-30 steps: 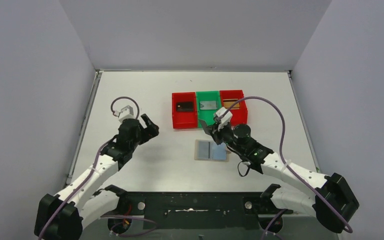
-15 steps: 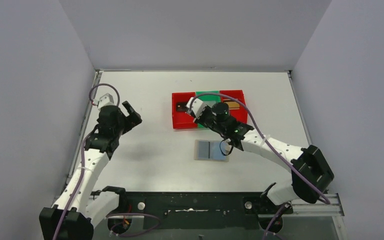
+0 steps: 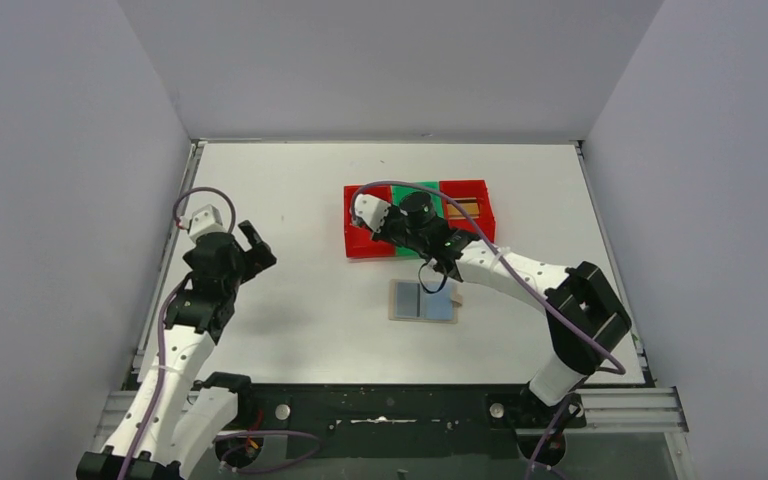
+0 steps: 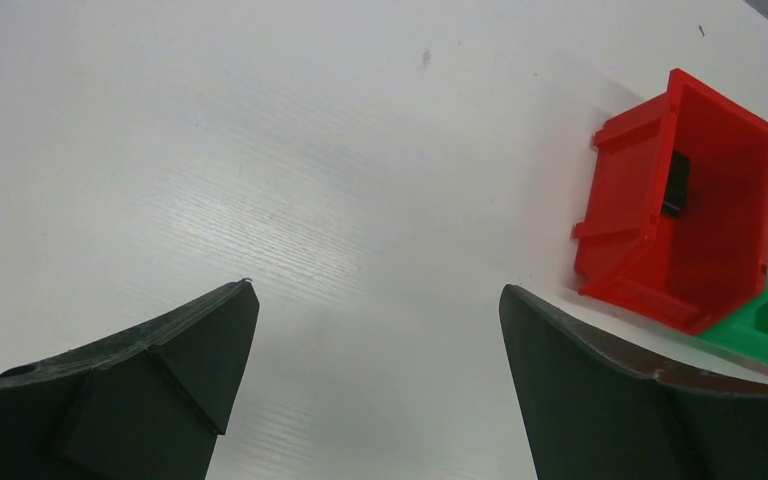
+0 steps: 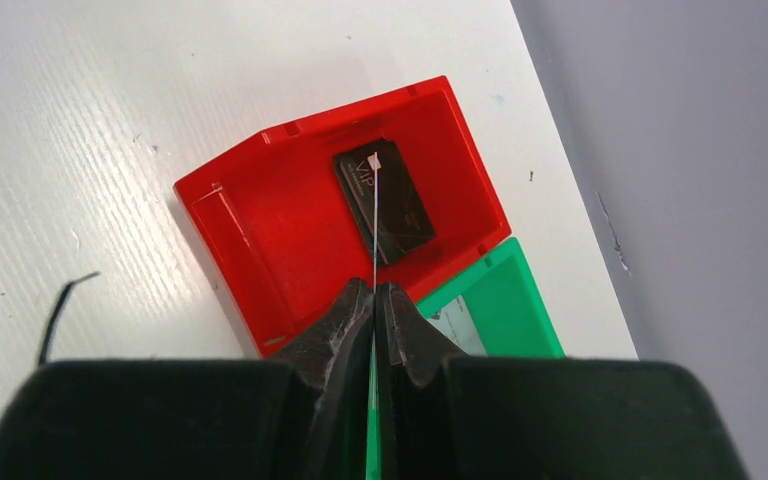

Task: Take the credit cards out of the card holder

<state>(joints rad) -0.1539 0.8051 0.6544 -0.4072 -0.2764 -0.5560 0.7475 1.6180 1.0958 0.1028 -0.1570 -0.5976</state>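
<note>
Gripping a thin card (image 5: 376, 215) edge-on between the pressed-together fingers of the right gripper (image 5: 374, 290). Failing to make out that card's colour from the edge alone. Holding it upright over the left red bin (image 5: 225, 225), directly above a dark card (image 5: 402, 212) lying flat on that bin's floor. Failing to establish whether the two cards are touching.

Recording, just beside the left red bin, the green bin (image 5: 505, 290) with a silver-grey card (image 5: 455, 328) lying inside. Recording in the top view the right red bin (image 3: 482, 200) at the other end of the row, carrying a gold-brown card (image 3: 463, 207).

Finding the card holder (image 3: 423, 300) lying opened flat on the table (image 3: 290, 180), light blue lining facing up. Placing it on the near side of the bins, close to them but apart, with the right arm's cable looping above it. Failing to tell at this size whether anything is sitting in its pockets.

Holding the left gripper (image 4: 375, 300) spread wide over the table well left of the bins, with nothing between its fingers (image 4: 200, 350) and nothing in contact.
</note>
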